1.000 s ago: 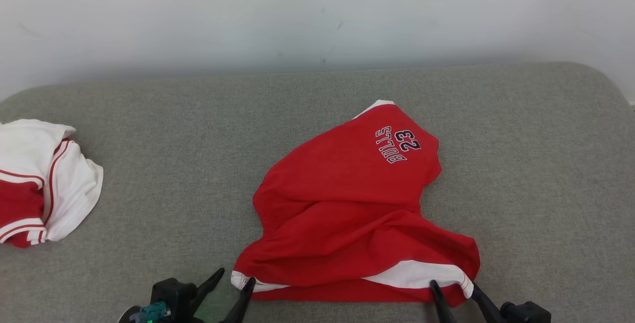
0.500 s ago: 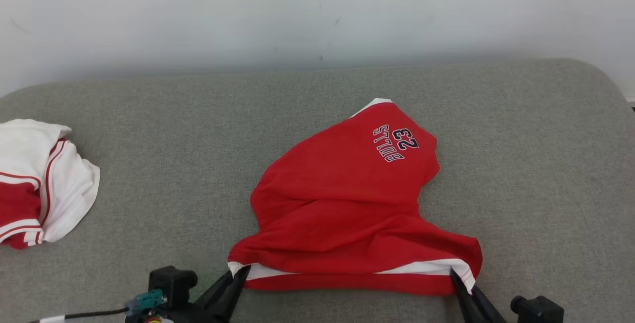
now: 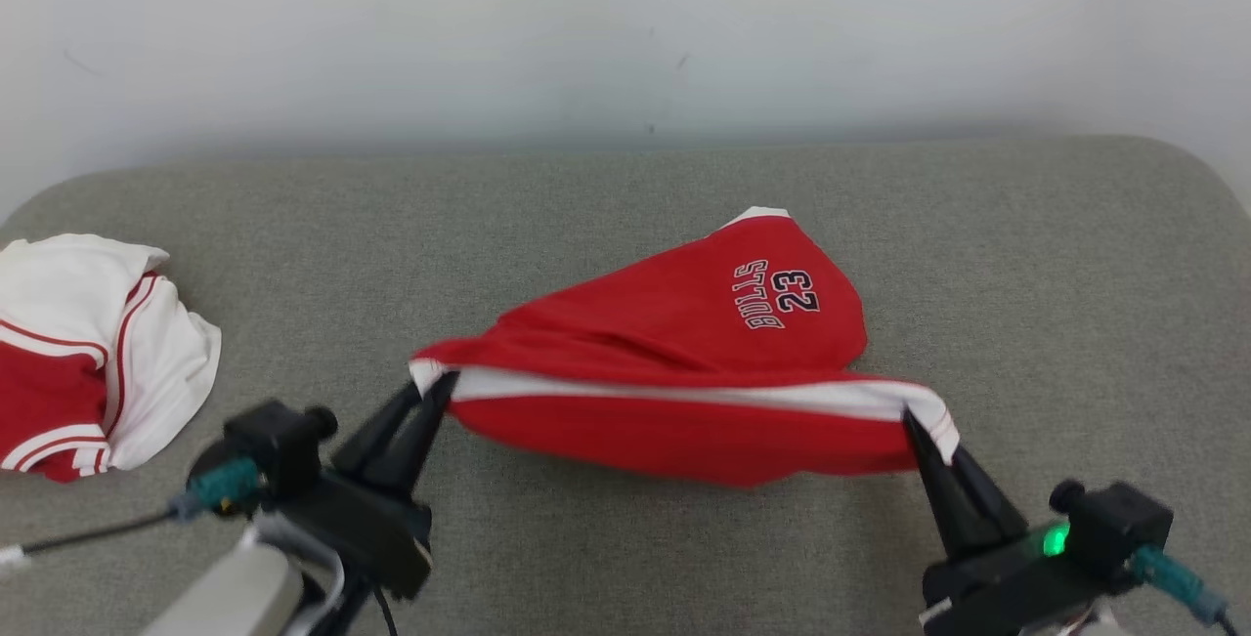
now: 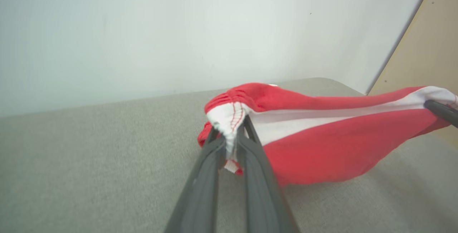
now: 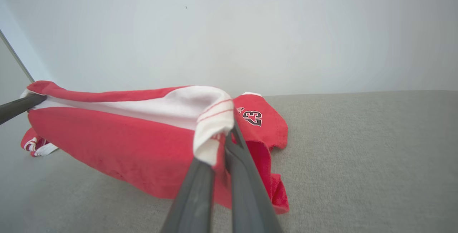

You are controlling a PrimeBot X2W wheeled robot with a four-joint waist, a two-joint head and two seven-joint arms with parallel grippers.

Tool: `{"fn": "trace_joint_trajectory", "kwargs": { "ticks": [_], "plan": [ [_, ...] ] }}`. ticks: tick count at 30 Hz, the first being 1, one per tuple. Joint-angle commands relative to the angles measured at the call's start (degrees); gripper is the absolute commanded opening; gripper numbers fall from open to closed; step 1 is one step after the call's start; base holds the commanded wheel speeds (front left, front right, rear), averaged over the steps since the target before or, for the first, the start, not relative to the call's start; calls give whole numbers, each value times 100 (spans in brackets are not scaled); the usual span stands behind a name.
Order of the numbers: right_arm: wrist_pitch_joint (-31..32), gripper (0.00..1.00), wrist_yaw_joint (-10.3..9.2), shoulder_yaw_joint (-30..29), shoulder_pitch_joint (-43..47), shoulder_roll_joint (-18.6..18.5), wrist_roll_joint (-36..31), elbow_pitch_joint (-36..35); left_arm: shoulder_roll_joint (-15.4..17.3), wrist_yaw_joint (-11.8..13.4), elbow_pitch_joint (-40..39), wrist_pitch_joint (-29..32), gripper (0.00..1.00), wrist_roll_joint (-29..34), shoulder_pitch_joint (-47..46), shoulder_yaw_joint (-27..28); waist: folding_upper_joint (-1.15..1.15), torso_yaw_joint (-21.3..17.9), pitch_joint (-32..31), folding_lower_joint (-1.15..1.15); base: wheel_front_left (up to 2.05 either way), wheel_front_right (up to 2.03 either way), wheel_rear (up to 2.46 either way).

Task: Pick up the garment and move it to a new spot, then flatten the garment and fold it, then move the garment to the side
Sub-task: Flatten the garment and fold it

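The garment (image 3: pixel 674 372) is red with a white band and "BULLS 23" lettering. Its near edge hangs stretched above the grey cushion while its far part still rests on the cushion. My left gripper (image 3: pixel 430 392) is shut on the garment's left white corner (image 4: pixel 229 120). My right gripper (image 3: pixel 914 421) is shut on the garment's right white corner (image 5: pixel 211 132). In the left wrist view the garment (image 4: pixel 322 147) runs to the right, where a dark finger of the other gripper (image 4: pixel 442 111) holds its end. In the right wrist view the garment (image 5: pixel 118 140) stretches leftward.
A second white and red garment (image 3: pixel 88 353) lies crumpled at the cushion's left edge. The grey cushion (image 3: pixel 1026 275) ends at a pale wall (image 3: pixel 625 30) behind. A tan panel (image 4: pixel 429 47) stands past the cushion's right end.
Both grippers closed on the garment's near corners and rose, lifting and stretching the near edge off the cushion. The head camera has shifted slightly.
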Motion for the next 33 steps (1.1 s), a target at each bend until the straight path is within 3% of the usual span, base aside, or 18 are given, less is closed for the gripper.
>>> {"fn": "trace_joint_trajectory", "kwargs": {
  "ticks": [1,9,14,22,33],
  "plan": [
    [53,0,-13,6,-161,-80,124,-50,82,16,-49,36,0,64,-255,18,0,-26,60,1,0,0,0],
    [514,0,-13,173,-2232,-534,994,-151,451,16,-183,807,0,-325,-2659,-150,0,-100,810,1,0,0,0],
    [792,0,-13,303,-3982,-566,1304,287,305,15,337,1034,0,-565,-4291,-232,0,-102,1463,1,0,0,0],
    [1180,0,-13,519,-6750,-443,1513,1221,41,15,1033,1212,0,-841,-6548,-811,0,-95,2442,1,0,0,0],
    [1080,0,-13,633,-9034,-416,1594,2727,-31,15,1708,1037,0,-1589,-8465,-1312,0,-255,3121,1,0,0,0]
  ]
}}
